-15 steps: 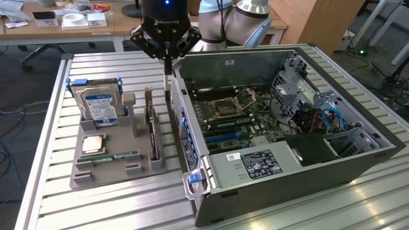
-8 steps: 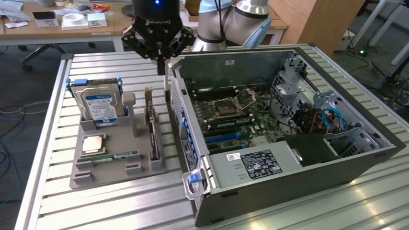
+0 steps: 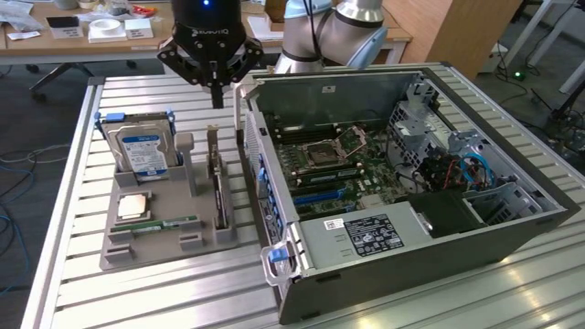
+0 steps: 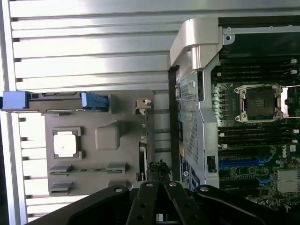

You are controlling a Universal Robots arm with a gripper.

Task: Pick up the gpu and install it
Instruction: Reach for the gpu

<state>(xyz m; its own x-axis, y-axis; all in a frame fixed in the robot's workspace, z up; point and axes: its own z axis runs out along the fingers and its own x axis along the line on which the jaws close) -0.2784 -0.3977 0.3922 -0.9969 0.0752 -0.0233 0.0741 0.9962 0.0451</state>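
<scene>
One thin, dark, upright gpu (image 3: 219, 195)

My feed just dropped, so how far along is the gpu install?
Done: nothing yet; the gpu stands on edge in the gray holder beside the hard drive. In hand: the gripper hangs shut and empty above the holder. Left: pickup and install; the open computer case has no card in its blue slot.
</scene>
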